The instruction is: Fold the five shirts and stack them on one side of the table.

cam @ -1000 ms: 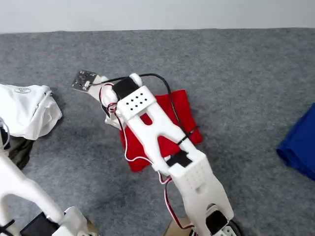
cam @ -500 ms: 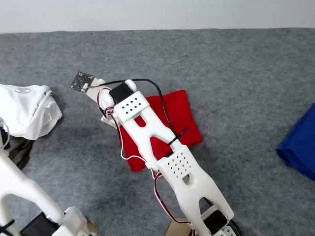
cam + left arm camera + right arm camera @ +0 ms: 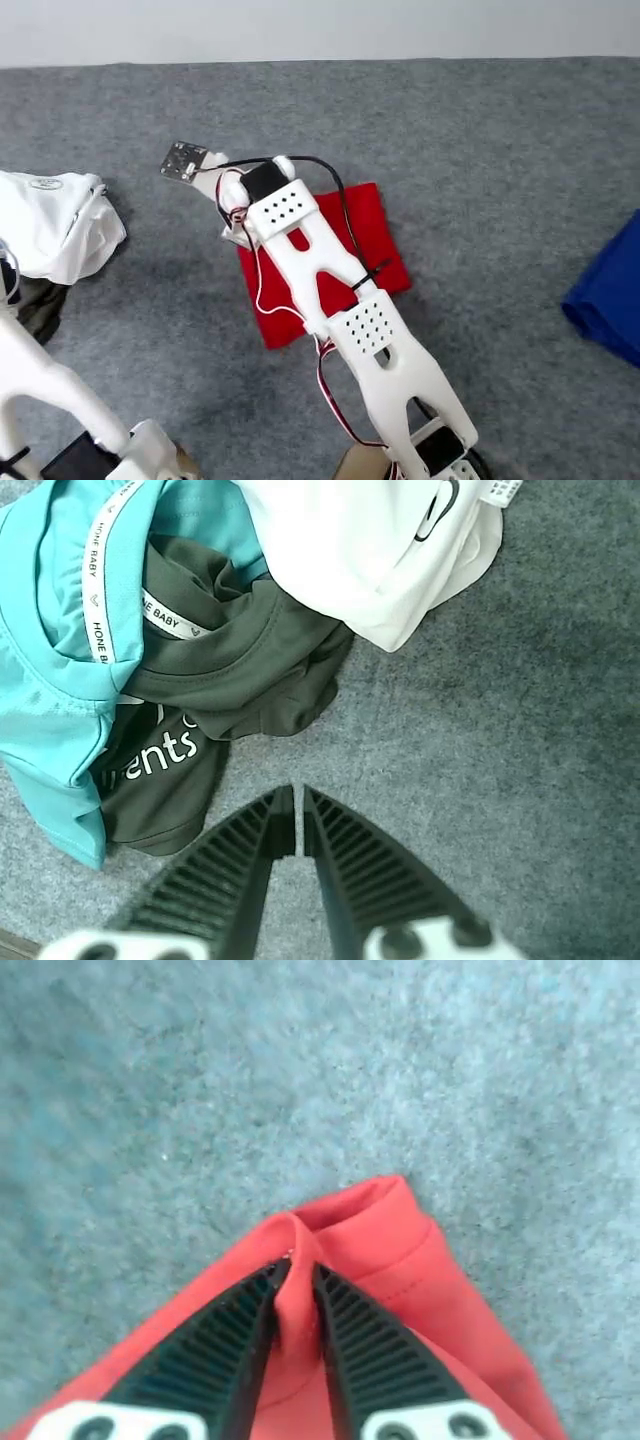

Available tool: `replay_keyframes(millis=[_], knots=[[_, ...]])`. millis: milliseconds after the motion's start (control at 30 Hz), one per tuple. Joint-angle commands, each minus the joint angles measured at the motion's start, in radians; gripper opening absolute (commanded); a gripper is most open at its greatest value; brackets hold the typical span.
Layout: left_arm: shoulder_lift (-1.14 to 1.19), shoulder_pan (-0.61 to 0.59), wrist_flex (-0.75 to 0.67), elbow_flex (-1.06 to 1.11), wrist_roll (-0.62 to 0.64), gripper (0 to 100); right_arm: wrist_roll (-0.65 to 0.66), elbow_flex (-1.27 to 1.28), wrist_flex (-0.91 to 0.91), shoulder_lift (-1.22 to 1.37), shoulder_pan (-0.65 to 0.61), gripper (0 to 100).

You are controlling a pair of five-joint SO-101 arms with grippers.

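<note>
Jaws on your right gripper (image 3: 296, 1272) are pinching a raised ridge of the red shirt (image 3: 378, 240) at its edge. Jaws on your left gripper (image 3: 298, 815) are pressing together on nothing and hanging over bare carpet.

You are working across a grey carpeted table (image 3: 480, 140). On its left side a loose heap is lying: the white shirt (image 3: 50, 225) is draping over a dark shirt (image 3: 240, 670) and a teal shirt (image 3: 50, 630), none of them folded. The red shirt is sitting near the middle under your right arm, looking like a rough folded rectangle. A blue shirt (image 3: 610, 295) is waiting at the right edge, well apart.

You are probably carrying or finishing the red one. The pinch may be catching only the top layer, so be checking that before you are pulling. Be lifting low and travelling slowly, letting the cloth trail flat so the fold is not opening. Be setting it down away from the heap.
</note>
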Motion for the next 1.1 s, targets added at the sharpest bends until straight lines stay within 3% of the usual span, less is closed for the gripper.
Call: replay_keyframes(millis=[0,700,900,1067], knots=[[-0.025,0.008,0.014,-0.005,-0.002,3,0.014,-0.049,-0.01,-0.022,0.024,1.4],[-0.032,0.008,-0.035,0.077,-0.006,3,0.014,-0.141,-0.199,-0.012,0.105,2.3],[-0.032,0.008,-0.044,0.079,-0.006,3,0.009,-0.127,-0.148,-0.021,0.071,15.8],[-0.032,0.008,-0.044,0.077,-0.006,3,0.009,-0.163,-0.041,-0.056,0.03,17.2]])
